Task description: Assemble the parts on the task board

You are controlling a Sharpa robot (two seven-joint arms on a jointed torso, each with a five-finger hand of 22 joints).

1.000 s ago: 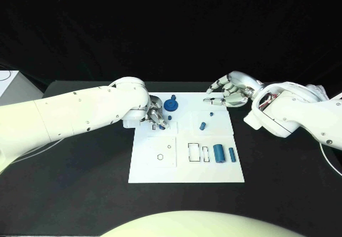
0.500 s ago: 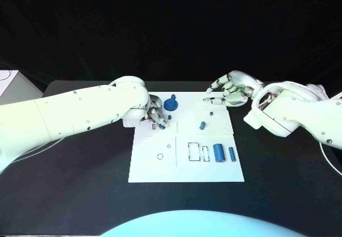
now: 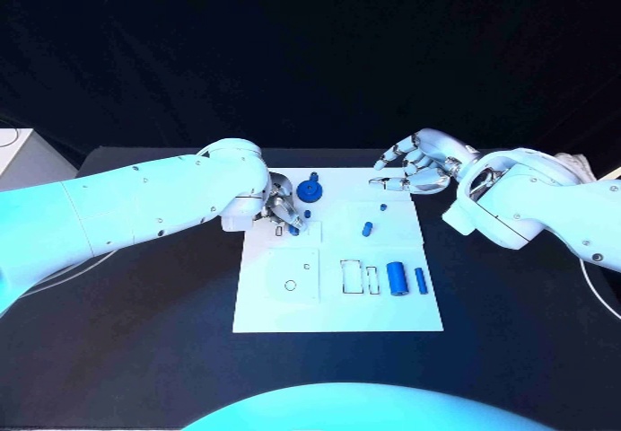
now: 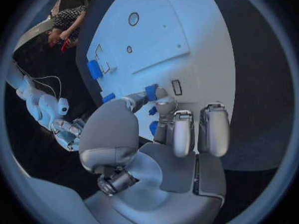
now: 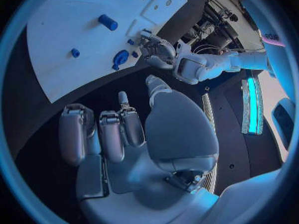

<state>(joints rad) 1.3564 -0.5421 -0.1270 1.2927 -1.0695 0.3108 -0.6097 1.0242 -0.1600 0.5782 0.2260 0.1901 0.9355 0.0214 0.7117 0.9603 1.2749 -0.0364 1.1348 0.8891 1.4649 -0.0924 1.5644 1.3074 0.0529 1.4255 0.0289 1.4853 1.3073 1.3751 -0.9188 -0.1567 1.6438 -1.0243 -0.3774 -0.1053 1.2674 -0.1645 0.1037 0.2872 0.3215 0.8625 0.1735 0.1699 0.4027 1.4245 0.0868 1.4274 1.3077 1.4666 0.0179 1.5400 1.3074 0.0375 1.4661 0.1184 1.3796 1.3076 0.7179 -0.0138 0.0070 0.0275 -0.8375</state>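
small blue part [image 3: 293, 230] pinched upright in left robot hand [image 3: 283, 212]; right robot hand [image 3: 416, 167] spread, empty.

Below the left hand [image 3: 283, 212], the task board [image 3: 278, 310] lies bare along its near edge. Beside that hand's fingertips a round blue part [image 3: 310, 190] stands, blocking that side.

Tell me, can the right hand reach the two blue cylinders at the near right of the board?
Probably yes. The right hand hovers at the board's far right corner, holding nothing, and only two small blue parts lie between it and the cylinders.
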